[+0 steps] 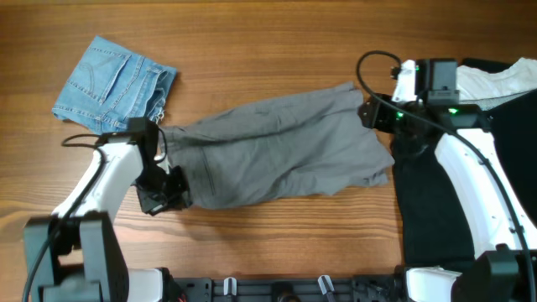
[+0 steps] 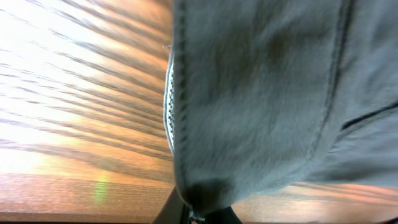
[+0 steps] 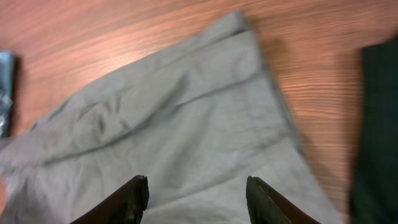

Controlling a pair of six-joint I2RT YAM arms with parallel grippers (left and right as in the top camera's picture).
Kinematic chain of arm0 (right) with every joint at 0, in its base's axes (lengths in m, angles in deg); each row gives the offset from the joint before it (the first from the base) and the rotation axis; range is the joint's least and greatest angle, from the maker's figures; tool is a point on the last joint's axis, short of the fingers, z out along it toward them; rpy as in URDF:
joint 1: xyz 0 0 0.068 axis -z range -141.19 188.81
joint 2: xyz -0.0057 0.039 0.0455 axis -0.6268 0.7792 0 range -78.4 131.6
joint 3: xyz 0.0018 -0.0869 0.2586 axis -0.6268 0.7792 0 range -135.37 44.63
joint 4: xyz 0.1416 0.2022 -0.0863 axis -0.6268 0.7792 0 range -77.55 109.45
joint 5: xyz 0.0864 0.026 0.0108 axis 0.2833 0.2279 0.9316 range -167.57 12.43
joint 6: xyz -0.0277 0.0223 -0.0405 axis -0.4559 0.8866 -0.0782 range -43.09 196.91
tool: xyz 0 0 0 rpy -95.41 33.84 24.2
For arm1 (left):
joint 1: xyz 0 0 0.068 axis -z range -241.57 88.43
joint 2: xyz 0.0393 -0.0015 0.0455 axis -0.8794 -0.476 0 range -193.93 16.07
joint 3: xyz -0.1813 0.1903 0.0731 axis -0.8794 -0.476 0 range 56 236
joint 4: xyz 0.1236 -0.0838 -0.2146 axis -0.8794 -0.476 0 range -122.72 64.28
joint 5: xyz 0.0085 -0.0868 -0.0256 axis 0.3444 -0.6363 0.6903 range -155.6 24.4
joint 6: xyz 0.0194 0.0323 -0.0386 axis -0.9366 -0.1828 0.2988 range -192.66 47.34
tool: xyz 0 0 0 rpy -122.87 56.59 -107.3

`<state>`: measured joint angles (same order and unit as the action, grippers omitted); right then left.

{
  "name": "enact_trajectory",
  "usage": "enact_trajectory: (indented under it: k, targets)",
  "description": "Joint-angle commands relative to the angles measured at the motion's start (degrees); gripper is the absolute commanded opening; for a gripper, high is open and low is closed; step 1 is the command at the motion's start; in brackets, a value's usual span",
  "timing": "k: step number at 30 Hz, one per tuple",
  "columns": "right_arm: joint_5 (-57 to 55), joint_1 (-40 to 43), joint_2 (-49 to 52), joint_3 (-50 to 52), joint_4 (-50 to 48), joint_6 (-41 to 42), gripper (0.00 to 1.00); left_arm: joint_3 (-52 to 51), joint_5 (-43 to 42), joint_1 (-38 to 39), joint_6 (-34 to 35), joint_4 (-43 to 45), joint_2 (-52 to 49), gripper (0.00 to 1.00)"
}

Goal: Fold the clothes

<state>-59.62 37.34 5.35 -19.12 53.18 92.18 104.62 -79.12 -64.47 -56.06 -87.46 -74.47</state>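
The grey shorts [image 1: 277, 151] lie spread across the middle of the wooden table, waistband end to the left, leg hems to the right. My left gripper [image 1: 172, 186] is shut on the shorts' lower left corner; in the left wrist view the grey fabric [image 2: 261, 93] fills the right half of the frame and bunches between my fingers [image 2: 202, 214]. My right gripper [image 1: 373, 113] is open and hovers over the right leg hem; in the right wrist view its fingers [image 3: 196, 193] are spread above the grey cloth [image 3: 186, 137], holding nothing.
Folded light-blue denim shorts [image 1: 113, 80] lie at the back left. A large black garment [image 1: 470, 193] covers the right side, also at the right wrist view's edge [image 3: 379, 124], with white cloth [image 1: 495, 80] on it.
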Motion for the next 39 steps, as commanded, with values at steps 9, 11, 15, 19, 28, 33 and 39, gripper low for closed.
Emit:
enact_trajectory:
  k: [9,11,15,19,28,33,39]
  targets:
    - [11.98,-17.88,30.58,1.18,-18.67,27.28,0.04,3.72,-5.68,-1.36,-0.98,-1.03,6.34,0.47]
    - [12.48,-17.94,32.39,1.18,-34.69,28.37,0.04,5.53,-8.55,-1.36,-1.01,-0.28,6.34,0.47]
    - [15.61,-15.93,30.91,-2.21,-61.64,30.27,0.04,7.17,-13.25,1.33,-2.93,5.31,6.34,0.49]
    - [18.05,-14.75,22.34,-6.08,-45.07,19.43,0.04,7.17,-10.75,9.57,-2.95,18.16,6.32,0.53]
    - [-0.85,-14.84,21.05,-1.81,-2.19,7.23,0.12,7.17,-1.84,21.18,-10.27,38.34,-5.90,0.11]
    - [-0.90,-14.84,25.46,0.66,-1.07,7.34,0.09,7.17,-1.40,22.58,-11.89,49.42,-13.07,0.10]
    - [-3.96,-14.84,25.62,0.66,-0.39,7.21,0.09,8.28,10.16,14.40,3.69,70.88,-17.33,0.18]
